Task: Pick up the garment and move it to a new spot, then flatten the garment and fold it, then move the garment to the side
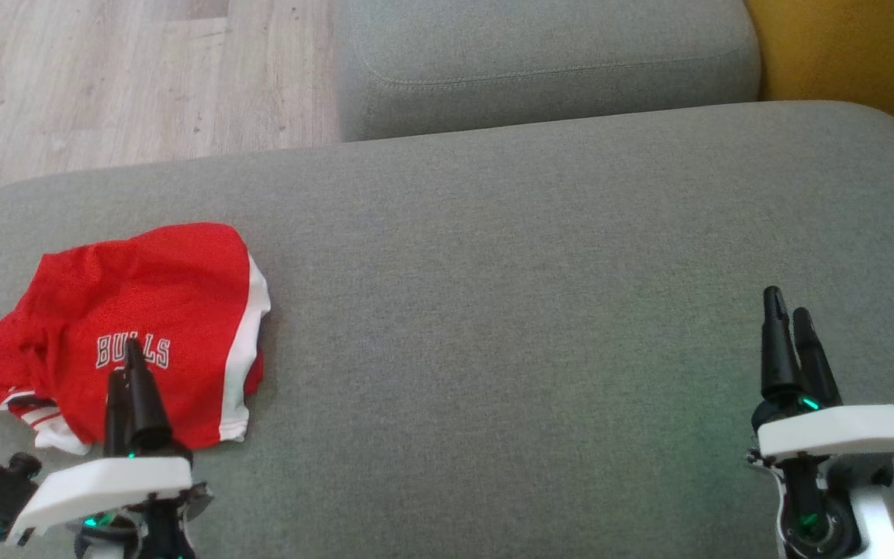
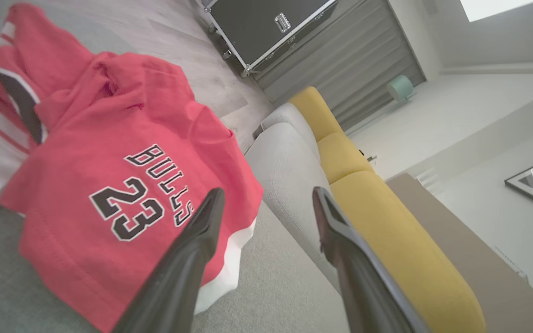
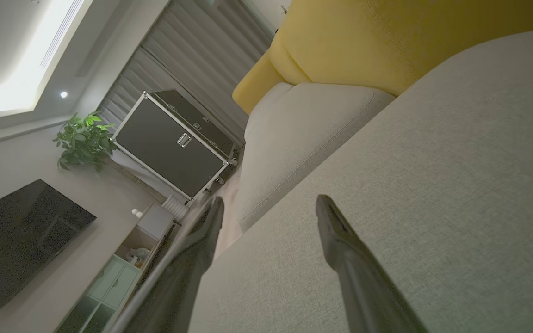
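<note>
The garment (image 1: 152, 326) is a red jersey with white side stripes and "BULLS 23" lettering, lying crumpled on the left of a grey sofa seat (image 1: 509, 310). My left gripper (image 1: 130, 349) hovers over the garment's near edge, open, with nothing between its fingers. In the left wrist view the garment (image 2: 109, 175) lies to the left of the open left gripper (image 2: 266, 196). My right gripper (image 1: 787, 303) stands open far to the right over bare cushion, well apart from the garment. In the right wrist view the right gripper (image 3: 269, 203) is open above grey fabric.
A second grey cushion (image 1: 548, 62) adjoins the seat at the back. Yellow upholstery (image 1: 850, 54) rises at the back right. Wooden floor (image 1: 105, 78) lies beyond the seat at the far left. A black flight case (image 3: 174, 143) stands across the room.
</note>
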Tool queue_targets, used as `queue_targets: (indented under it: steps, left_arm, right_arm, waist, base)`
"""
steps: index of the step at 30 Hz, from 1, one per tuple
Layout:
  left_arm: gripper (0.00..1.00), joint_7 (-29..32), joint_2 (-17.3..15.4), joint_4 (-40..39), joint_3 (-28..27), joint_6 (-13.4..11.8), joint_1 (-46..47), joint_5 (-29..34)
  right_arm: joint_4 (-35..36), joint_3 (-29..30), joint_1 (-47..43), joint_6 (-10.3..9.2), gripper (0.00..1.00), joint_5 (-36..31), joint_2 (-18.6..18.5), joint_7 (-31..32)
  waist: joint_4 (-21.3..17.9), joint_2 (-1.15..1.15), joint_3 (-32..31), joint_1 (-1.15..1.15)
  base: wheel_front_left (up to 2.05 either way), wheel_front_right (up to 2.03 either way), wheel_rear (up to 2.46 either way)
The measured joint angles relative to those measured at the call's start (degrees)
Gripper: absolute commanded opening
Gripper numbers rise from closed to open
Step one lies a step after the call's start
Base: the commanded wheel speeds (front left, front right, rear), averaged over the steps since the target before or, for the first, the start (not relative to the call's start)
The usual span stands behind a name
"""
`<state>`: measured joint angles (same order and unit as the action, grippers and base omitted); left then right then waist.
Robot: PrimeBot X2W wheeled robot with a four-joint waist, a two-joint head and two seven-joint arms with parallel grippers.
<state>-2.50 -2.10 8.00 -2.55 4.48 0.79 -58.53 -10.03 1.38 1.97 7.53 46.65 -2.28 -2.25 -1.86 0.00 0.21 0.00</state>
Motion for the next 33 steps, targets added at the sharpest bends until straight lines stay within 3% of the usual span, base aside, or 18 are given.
queue_targets:
  steps: [10, 28, 33]
  left_arm:
    - [1.00, -1.41, -0.36, -0.38, 4.46, -0.02, -0.01, 12.72]
    - [1.00, -4.22, -4.41, 3.05, 12.07, -4.59, 0.75, 27.33]
    - [1.00, -5.42, -5.08, 2.99, 13.96, -6.88, 1.36, 31.08]
  right_arm:
    - [-1.34, -1.40, 0.07, 0.00, 1.00, -8.98, -0.01, -1.57]
    - [-1.60, -4.38, 1.48, 0.00, 1.00, -25.10, -0.04, -4.42]
    - [-1.14, -5.11, 2.31, 0.00, 1.00, -31.07, -0.07, -5.65]
  waist:
    - [-0.24, 0.00, 0.04, 0.00]
    - [-1.07, 0.00, 0.15, 0.00]
    - [-1.71, 0.00, 0.24, 0.00]
  base:
    - [0.00, 0.00, 0.00]
    - [0.00, 0.00, 0.00]
    - [0.00, 0.00, 0.00]
